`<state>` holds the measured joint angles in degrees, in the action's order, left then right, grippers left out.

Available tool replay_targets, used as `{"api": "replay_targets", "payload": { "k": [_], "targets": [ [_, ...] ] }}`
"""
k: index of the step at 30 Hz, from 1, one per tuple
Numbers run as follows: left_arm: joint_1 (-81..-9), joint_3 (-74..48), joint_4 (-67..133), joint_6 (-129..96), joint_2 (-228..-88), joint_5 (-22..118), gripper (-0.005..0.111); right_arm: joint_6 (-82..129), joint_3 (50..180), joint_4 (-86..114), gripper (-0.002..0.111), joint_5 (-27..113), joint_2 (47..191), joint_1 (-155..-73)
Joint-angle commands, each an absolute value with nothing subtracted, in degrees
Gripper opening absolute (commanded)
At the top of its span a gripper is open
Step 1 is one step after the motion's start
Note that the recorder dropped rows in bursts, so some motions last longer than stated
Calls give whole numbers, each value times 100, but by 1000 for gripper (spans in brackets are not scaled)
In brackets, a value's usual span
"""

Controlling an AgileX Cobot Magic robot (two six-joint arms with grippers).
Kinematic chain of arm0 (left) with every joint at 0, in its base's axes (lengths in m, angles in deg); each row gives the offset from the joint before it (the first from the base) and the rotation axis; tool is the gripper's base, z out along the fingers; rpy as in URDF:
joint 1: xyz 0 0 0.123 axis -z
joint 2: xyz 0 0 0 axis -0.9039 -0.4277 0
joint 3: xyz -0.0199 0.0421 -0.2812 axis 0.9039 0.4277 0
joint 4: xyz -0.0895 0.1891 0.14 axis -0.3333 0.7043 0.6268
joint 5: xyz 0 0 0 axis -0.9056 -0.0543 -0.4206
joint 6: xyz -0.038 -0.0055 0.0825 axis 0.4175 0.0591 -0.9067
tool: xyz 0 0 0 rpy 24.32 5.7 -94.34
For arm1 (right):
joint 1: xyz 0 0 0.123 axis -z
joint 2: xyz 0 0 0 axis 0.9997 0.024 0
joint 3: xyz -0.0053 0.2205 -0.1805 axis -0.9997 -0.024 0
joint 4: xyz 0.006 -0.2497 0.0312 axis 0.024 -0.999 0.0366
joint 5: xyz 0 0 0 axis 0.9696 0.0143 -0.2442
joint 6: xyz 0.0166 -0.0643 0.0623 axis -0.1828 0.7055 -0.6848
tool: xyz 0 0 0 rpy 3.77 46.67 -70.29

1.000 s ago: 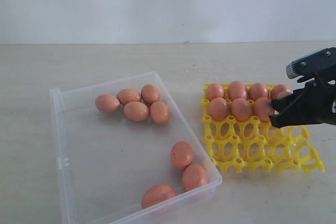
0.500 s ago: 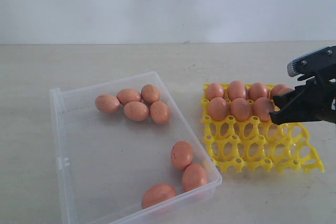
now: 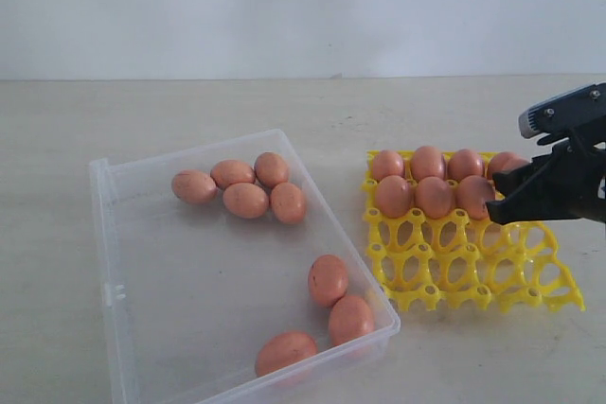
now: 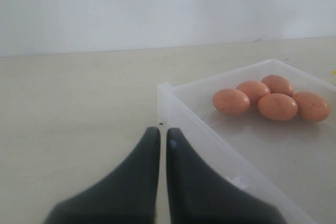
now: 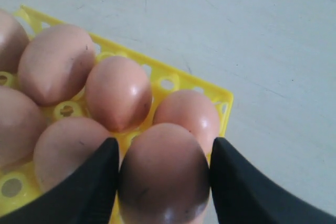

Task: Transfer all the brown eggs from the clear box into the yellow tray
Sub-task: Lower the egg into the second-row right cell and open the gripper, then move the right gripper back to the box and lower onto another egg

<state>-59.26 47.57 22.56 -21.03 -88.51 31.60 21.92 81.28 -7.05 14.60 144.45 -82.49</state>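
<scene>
Several brown eggs lie in the clear box [image 3: 104, 234]: a cluster [image 3: 246, 191] at its far end and three [image 3: 328, 280] near its front right corner. The yellow tray [image 3: 473, 272] holds several eggs [image 3: 427, 162] in its two back rows. My right gripper [image 3: 502, 198] hangs over the right end of the tray's second row. In the right wrist view this gripper [image 5: 164, 148] is part open around a brown egg [image 5: 164, 177] in the tray [image 5: 223, 98]. My left gripper [image 4: 162, 132] is shut and empty, high up, well short of the box's far left corner [image 4: 164, 90].
The tray's two front rows [image 3: 445, 286] are open cups. Bare beige table [image 3: 284, 106] surrounds the box and tray, with a white wall behind.
The right gripper has shifted only slightly over the tray. The eggs in the box and the tray have not moved.
</scene>
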Motion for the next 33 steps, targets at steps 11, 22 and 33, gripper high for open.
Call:
{"api": "replay_targets", "payload": {
  "k": [11, 22, 33],
  "targets": [
    [-5896, 4780, 2267, -2106, -8839, 3201, 4, 2068, 8135, -691, 63, 1510, 14440, -8228],
    [-5896, 4780, 2267, -2106, -8839, 3201, 4, 591, 8135, -691, 47, 1535, 13248, -8249],
    [-5896, 4780, 2267, -2106, -8839, 3201, 4, -3024, 8135, -5814, 1, 1266, 12027, -8296]
  ]
}}
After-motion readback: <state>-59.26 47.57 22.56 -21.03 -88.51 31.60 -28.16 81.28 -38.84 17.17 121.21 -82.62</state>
